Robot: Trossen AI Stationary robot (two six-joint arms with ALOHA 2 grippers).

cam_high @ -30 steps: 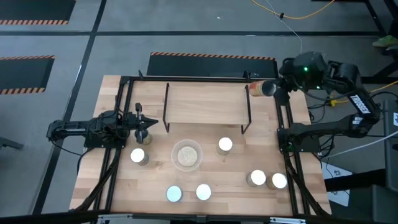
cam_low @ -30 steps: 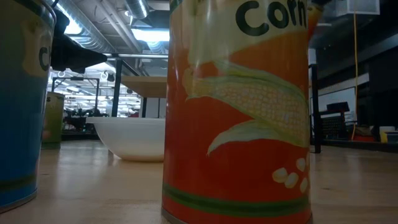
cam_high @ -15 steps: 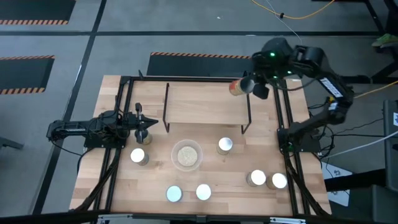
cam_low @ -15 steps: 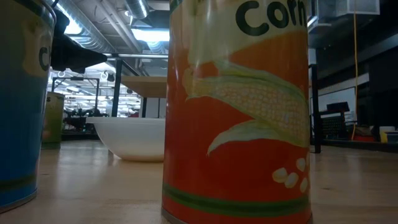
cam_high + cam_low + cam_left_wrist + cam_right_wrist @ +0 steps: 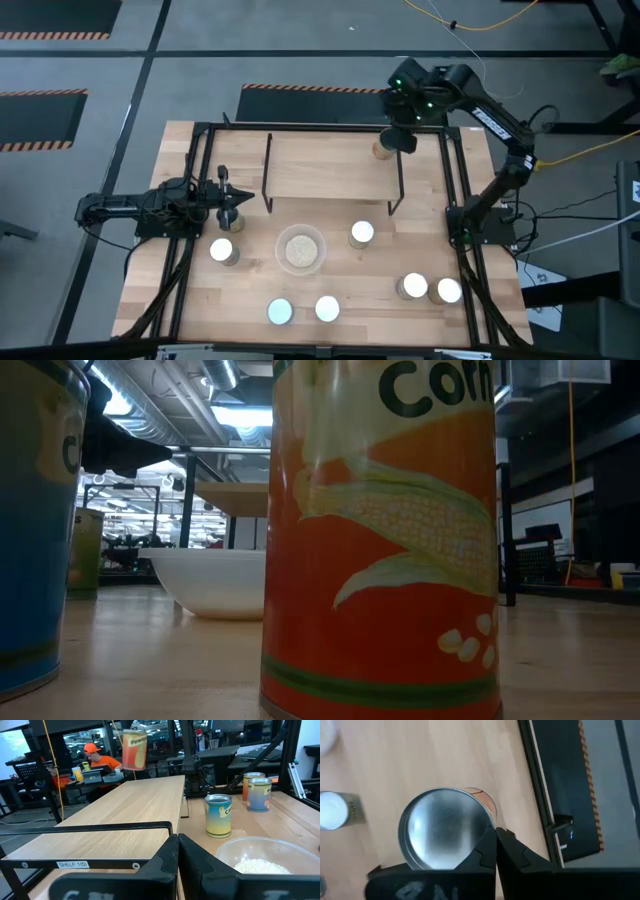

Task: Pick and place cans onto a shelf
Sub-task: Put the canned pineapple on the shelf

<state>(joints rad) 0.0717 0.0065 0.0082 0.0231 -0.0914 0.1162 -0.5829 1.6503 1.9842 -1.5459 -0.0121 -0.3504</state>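
Four cameras, one table

We look straight down overhead; low sits against an orange can [image 5: 380,540]; wrists share the shelf [image 5: 330,165].

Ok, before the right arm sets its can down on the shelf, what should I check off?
1. Can gripped by right gripper: ok.
2. Can over the shelf board, near its right end: ok.
3. Can resting on the board: not ok; the left wrist view shows it in the air.
4. Shelf bare beneath: ok.
5. Left gripper out of the way at table's left: ok.
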